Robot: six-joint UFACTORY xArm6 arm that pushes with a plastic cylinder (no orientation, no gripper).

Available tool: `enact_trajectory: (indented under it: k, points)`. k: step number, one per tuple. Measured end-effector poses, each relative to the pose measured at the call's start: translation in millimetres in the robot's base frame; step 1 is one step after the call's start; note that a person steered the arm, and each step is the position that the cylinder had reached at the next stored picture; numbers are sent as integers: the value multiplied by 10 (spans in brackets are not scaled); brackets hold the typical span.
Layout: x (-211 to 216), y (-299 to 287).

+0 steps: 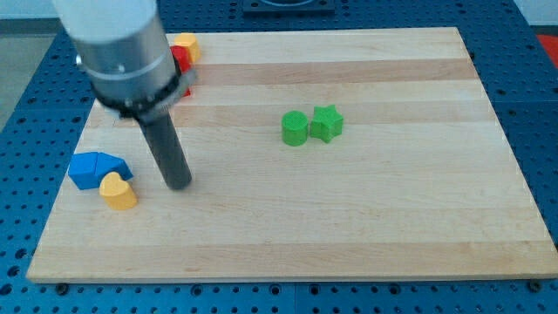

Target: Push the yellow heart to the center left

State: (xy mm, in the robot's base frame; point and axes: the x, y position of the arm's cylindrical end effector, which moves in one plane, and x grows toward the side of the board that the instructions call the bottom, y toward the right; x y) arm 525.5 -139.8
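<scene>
The yellow heart lies near the board's left edge, low in the view. Blue blocks touch it on its upper left; their shapes are hard to make out. My tip rests on the board a short way to the right of the yellow heart, not touching it. The dark rod rises up and to the left into the grey arm body.
A green cylinder and a green star sit side by side near the board's middle. A red block and a yellow block sit at the top left, partly hidden by the arm. The wooden board lies on a blue perforated table.
</scene>
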Motion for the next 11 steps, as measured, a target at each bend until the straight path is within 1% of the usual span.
enact_trajectory:
  k: [1, 2, 3, 4, 5, 6, 7, 8, 9, 11]
  points:
    - [637, -344]
    - [675, -1095]
    - [444, -1130]
    - [190, -853]
    - [23, -813]
    - [-68, -784]
    - [-72, -441]
    - [-152, -314]
    - [-388, -338]
    - [-1212, -345]
